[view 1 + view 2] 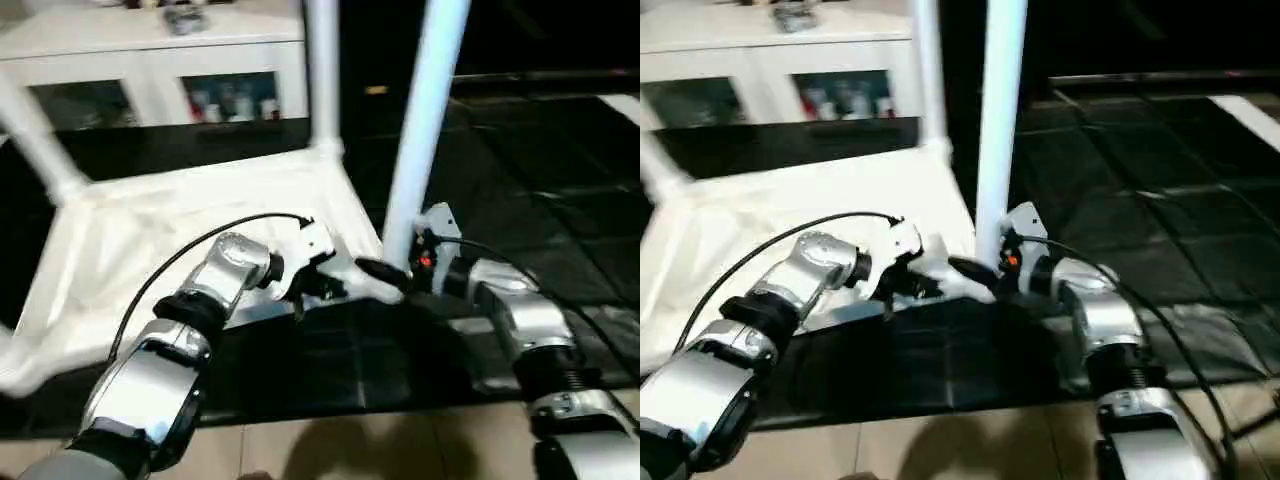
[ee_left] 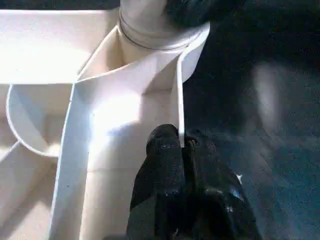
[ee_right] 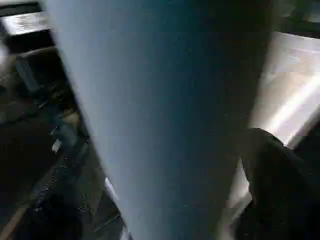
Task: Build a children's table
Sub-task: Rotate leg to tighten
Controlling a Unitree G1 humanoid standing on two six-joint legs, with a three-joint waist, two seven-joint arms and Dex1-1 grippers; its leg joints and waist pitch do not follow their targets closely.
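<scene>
The children's table lies upside down on the black-covered work table, its white top (image 1: 150, 240) showing the ribbed underside. Three white legs stand up from the corner sockets: a near one (image 1: 425, 120), a far one (image 1: 322, 70) and one at the left (image 1: 35, 140). My left gripper (image 2: 181, 142) is shut on the thin rim wall of the top (image 2: 177, 90), just beside the near leg's socket (image 2: 150, 30). My right gripper (image 1: 392, 268) is at the base of the near leg (image 3: 160, 110) and stands open around it. One black finger (image 3: 285, 190) sits a little off the leg's side.
A white glass-door cabinet (image 1: 150, 50) stands behind the table with small items inside and on top. Dark covering lies on the work table to the right and in front. A tan floor strip (image 1: 400, 445) runs along the near edge. Black cables loop over both forearms.
</scene>
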